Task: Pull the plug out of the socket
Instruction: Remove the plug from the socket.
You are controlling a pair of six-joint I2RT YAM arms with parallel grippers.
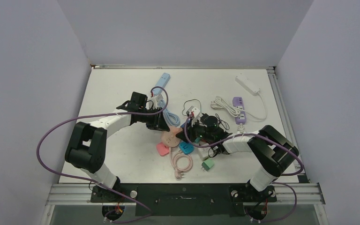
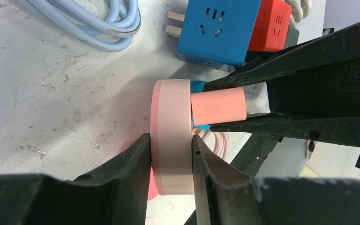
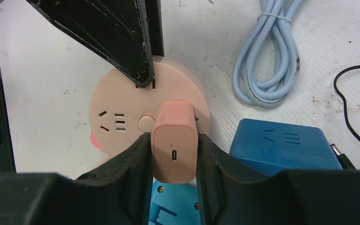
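Observation:
The socket (image 2: 172, 136) is a round pale-pink disc held up off the table, also seen face-on as socket (image 3: 117, 108) and from above as socket (image 1: 171, 137). A pink block-shaped plug (image 3: 174, 145) sticks out of its face, seen from the side as plug (image 2: 218, 105). My left gripper (image 2: 171, 139) is shut on the socket's rim, one finger on each flat side. My right gripper (image 3: 174, 140) is shut on the plug, both fingers pressed against its sides. In the top view the left gripper (image 1: 161, 125) and right gripper (image 1: 187, 135) meet at the table's middle.
A blue cube adapter (image 3: 281, 145) and a red adapter (image 2: 274, 23) lie right beside the socket. A coiled light-blue cable (image 3: 267, 61) is behind it. A pink cable (image 1: 182, 164), green adapter (image 1: 207, 164), purple strip (image 1: 239, 108) and white strip (image 1: 247, 84) lie around.

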